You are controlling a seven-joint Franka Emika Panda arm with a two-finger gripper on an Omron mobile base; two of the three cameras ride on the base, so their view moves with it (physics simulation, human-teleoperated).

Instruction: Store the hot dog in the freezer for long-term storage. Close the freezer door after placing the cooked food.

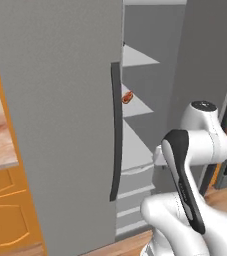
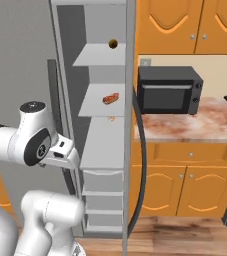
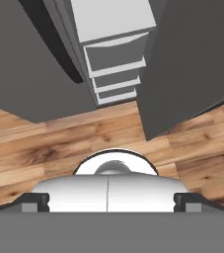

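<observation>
- The hot dog is seen lying on a pale grey shelf in the middle of the freezer, with its reddish-brown sausage set in a tan bun; in the left base view it is glimpsed just past the door's edge.
- The freezer door is shown standing open, its long dark vertical handle running down its near edge.
- A small round olive-yellow item is seen on the shelf above the hot dog, and a tiny pale pink item just under the front edge of the hot dog's shelf.
- Three pale grey drawers are stacked beneath the shelves; in the hand view they are looked down on from above.
- The white arm is pictured folded in front of the open compartment, apart from the shelves.
- The fingers are spread wide apart at the bottom corners of the hand view, and nothing is held between them.
- A black microwave is seen on a mottled reddish-brown table to the right of the fridge, with orange wooden cabinets above it and orange cabinet doors below.
- A wood-plank floor is laid in front of the fridge.
</observation>
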